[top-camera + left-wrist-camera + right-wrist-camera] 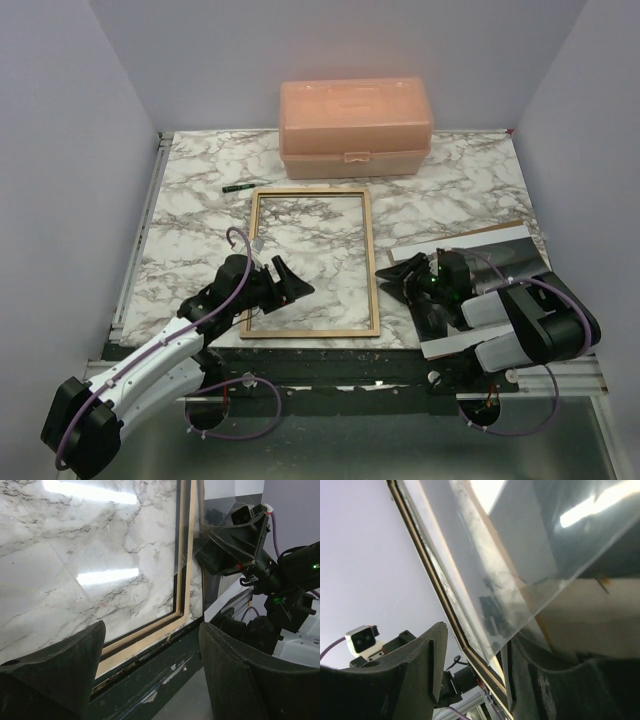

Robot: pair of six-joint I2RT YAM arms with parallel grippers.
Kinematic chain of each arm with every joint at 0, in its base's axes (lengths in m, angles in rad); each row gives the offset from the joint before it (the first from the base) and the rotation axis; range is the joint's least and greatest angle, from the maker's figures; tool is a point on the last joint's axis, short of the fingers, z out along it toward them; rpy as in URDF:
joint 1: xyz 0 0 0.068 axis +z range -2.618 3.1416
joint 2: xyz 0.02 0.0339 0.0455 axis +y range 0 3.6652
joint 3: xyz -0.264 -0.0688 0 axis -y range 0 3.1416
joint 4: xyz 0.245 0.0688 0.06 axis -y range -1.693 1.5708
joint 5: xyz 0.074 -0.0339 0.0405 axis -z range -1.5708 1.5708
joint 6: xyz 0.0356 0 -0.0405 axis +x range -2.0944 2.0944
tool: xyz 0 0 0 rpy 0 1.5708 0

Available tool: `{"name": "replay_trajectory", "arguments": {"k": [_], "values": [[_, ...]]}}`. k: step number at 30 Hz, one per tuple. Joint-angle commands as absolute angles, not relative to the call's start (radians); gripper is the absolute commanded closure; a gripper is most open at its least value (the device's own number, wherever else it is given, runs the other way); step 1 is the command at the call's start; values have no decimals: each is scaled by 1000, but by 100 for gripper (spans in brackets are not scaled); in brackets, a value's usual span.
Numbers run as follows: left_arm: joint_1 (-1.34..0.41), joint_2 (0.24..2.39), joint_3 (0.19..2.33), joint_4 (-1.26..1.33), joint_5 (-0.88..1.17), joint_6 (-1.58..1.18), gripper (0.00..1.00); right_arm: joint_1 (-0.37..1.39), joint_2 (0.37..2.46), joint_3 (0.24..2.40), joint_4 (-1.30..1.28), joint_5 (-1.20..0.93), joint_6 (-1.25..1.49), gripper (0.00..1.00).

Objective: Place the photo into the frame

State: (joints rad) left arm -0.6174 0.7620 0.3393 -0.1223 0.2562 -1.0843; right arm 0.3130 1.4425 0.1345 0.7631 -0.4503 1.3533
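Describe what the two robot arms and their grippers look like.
Left arm: white links, black joints. Right arm: grey links, black joints, a green light near the wrist. A purple cable loops along each. The left gripper and right gripper are black with two wedge-shaped fingers.

Top camera: high, rear, looking down at table [200,190]. Wrist cameras: close, low, both catching frame [185,575] edge.

left gripper [286,281] jaws wide, held above the table | right gripper [393,282] jaws partly apart, pointing inward
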Motion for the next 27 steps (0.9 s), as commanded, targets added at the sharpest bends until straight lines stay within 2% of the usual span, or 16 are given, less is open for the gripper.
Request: {"name": "replay_trajectory", "arguments": {"k": [1,9,19,27], "values": [[-622,736,336,-121,275,-1084,24,317,1474,173,937,-435,1399,51],[-623,659,310,-171,267,-1085,24,316,1398,190,911,-389,1417,65],[-623,599,339,-264,245,-1065,24,317,1373,252,775,-414,1374,98],[-623,567,456,-430,188,-1001,24,317,1238,383,446,-567,1231,100]]}}
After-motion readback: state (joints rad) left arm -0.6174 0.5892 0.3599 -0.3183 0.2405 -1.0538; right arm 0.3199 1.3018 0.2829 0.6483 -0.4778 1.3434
